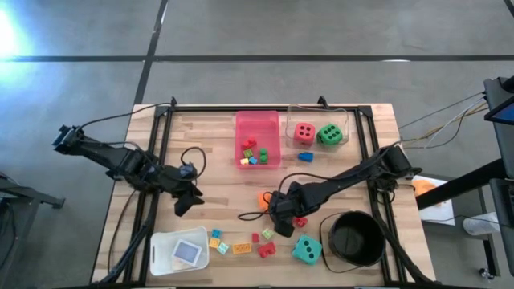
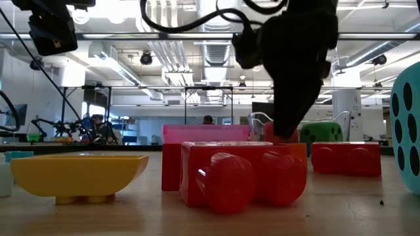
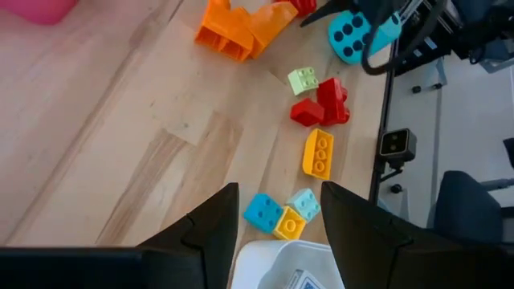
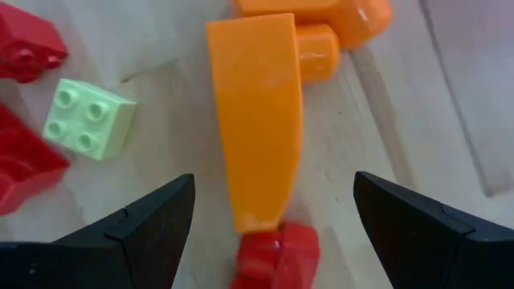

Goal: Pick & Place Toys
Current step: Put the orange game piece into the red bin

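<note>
Red brick [image 2: 243, 174] lies closest to the low camera, on the desk [image 1: 217, 160], with a yellow brick [image 2: 79, 176] beside it and another red brick [image 2: 346, 158] farther back. Right claw [image 1: 283, 223] hangs low over the front centre of the desk, fingers spread wide and holding nothing; between them in its wrist view lie a long orange brick [image 4: 259, 120], a small red brick [image 4: 277, 255] touching its end, and a pale green brick [image 4: 87, 119] off to one side. Left claw [image 1: 186, 202] hovers above bare wood on the left of the desk, fingers partly open and empty; ahead of it lie blue [image 3: 263, 212] and yellow [image 3: 318, 152] bricks. A teal die [image 1: 306, 250] rests near the front edge, just beside the black bucket [image 1: 354, 238]. Red die [image 1: 304, 132] and green die [image 1: 329, 135] sit together in a clear container at the rear. The pink tray [image 1: 257, 122] contains several small bricks. A white tray [image 1: 161, 249] at the front left holds a card [image 1: 187, 252].
</note>
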